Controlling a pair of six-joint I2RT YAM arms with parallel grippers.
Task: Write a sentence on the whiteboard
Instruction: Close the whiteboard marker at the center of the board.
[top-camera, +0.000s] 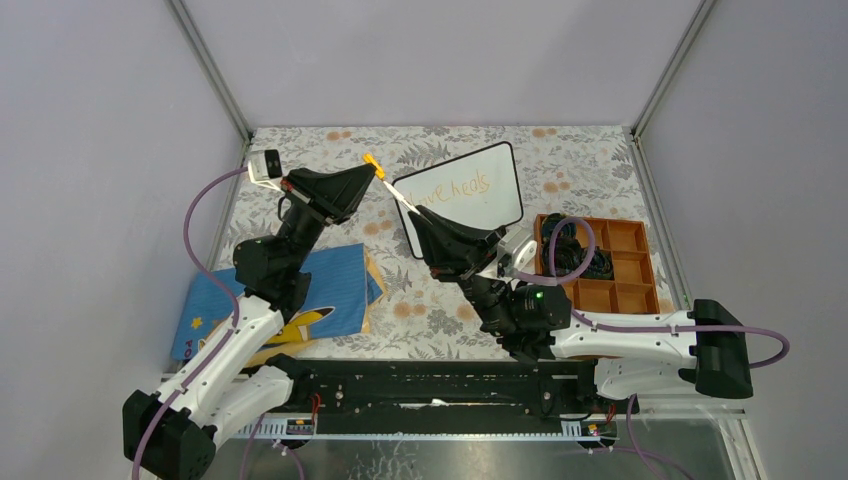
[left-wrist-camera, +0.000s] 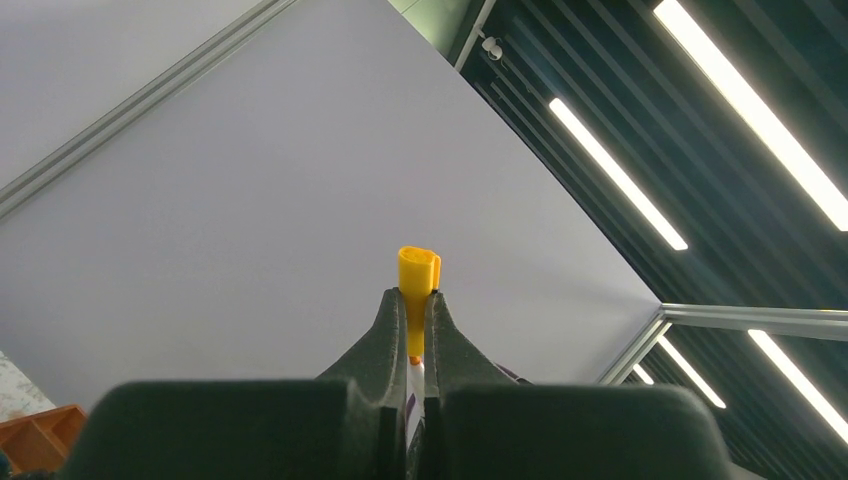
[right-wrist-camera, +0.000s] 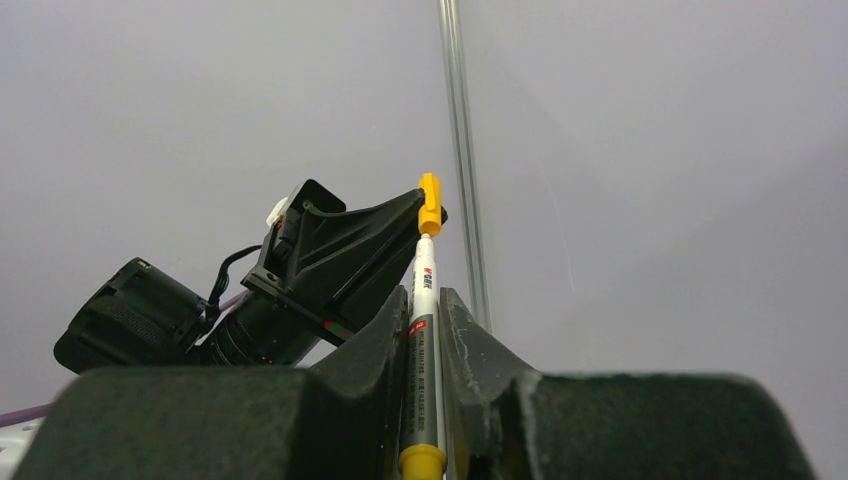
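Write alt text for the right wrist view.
The dark fingers of the right gripper clamp a white marker that points up to the left gripper, which pinches the orange cap at the marker's far end. Behind them are a plain grey wall and a thin metal post.

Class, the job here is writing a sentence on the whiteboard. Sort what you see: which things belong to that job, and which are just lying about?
Belongs to the job: whiteboard; orange sentence; marker, gripped by the right hand; orange cap, pinched by the left hand.

Just lying about: blue cloth; compartment tray; black cables in it.
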